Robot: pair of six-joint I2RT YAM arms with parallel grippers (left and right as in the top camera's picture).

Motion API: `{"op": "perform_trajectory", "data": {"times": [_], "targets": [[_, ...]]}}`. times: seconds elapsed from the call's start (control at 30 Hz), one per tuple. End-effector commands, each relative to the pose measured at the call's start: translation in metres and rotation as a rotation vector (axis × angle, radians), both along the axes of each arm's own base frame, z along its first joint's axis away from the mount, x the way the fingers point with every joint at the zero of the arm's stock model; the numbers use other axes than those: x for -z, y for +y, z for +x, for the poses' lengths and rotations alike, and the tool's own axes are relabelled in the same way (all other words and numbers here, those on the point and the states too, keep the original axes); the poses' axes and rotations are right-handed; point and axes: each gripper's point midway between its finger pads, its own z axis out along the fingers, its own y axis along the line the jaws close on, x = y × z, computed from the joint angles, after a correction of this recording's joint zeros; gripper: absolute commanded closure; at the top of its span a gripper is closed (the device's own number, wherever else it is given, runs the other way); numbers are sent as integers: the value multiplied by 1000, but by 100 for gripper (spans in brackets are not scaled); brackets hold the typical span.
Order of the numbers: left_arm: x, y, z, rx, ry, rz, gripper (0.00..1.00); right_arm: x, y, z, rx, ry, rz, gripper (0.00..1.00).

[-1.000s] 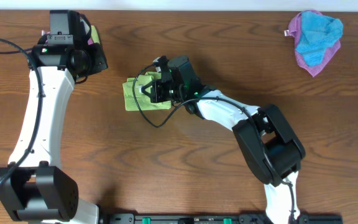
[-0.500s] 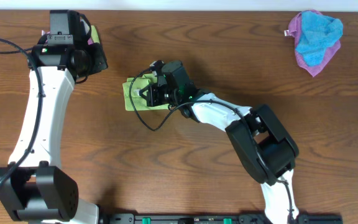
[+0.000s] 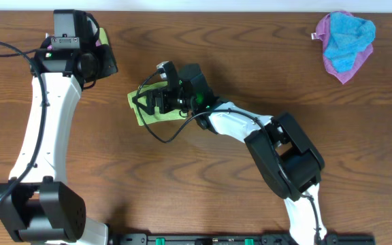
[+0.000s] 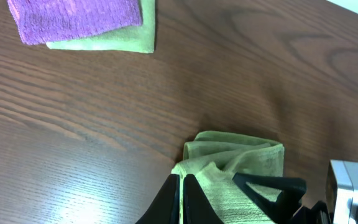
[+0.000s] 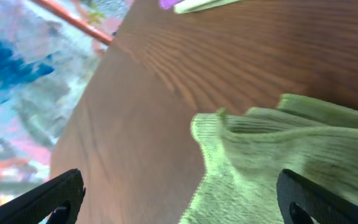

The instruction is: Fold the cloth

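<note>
The green cloth (image 3: 139,113) lies bunched and partly folded on the wood table, with ridges along its far edge (image 4: 241,155). My right gripper (image 3: 147,102) hovers low over its left part, open, one finger (image 5: 51,198) over bare wood and the other over the cloth (image 5: 272,168); nothing is held between them (image 5: 185,205). My left gripper (image 3: 109,64) is up and left of the cloth, apart from it. Its fingers (image 4: 169,202) are pressed together with nothing in them (image 4: 180,202).
A folded purple cloth (image 4: 73,18) rests on a folded green one (image 4: 120,40) at the back left, mostly under the left arm (image 3: 102,41) in the overhead view. A blue and purple heap (image 3: 346,44) sits at the back right.
The right gripper has opened and let go of the green cloth after carrying it a little to the left. The left arm has not moved.
</note>
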Motion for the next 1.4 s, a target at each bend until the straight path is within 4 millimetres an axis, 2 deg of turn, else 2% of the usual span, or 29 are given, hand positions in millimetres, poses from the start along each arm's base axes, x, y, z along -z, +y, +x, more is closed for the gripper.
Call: {"op": "perform_trajectory", "data": {"times": [0.0, 0.17, 0.3, 0.37, 0.47, 0.53, 0.6, 0.67, 0.73, 0.8, 0.9, 1.03, 1.17, 1.27, 1.37], "targets": [[-6, 11, 4, -7, -19, 16, 94, 0, 4, -9, -57, 51, 25, 1], [-2, 27, -2, -44, 9, 14, 94, -6, -22, 12, -40, 60, 51, 1], [4, 37, -11, -68, 49, 9, 94, -27, -56, 38, -25, 50, 103, 1], [11, 32, -16, -46, 75, -12, 94, -40, -76, 51, -16, 47, 126, 1], [23, 10, -23, 52, 102, -94, 93, -52, -106, 67, -5, 76, 129, 1], [37, 0, -30, 77, 131, -132, 89, -47, -131, 76, 21, 118, 54, 1], [53, -5, -35, 86, 154, -134, 89, -34, -157, 81, 68, 155, -98, 1], [67, -12, -38, 107, 166, -129, 90, -23, -184, 82, 107, 151, -303, 1], [76, -22, -40, 152, 169, -115, 91, -23, -204, 81, 118, 126, -462, 1], [84, -37, -40, 193, 163, -74, 94, -37, -223, 83, 138, 99, -602, 1], [85, -52, -39, 228, 151, 21, 94, -54, -242, 84, 166, 82, -717, 1], [89, -75, -37, 282, 135, 139, 90, -61, -292, 77, 266, 105, -991, 1], [105, -81, -34, 290, 154, 233, 91, -69, -326, 61, 305, 135, -1162, 1], [126, -82, -33, 295, 198, 254, 94, -90, -330, 53, 327, 117, -1153, 1], [151, -82, -34, 294, 249, 257, 94, -131, -341, 42, 389, 47, -1158, 1]]}}
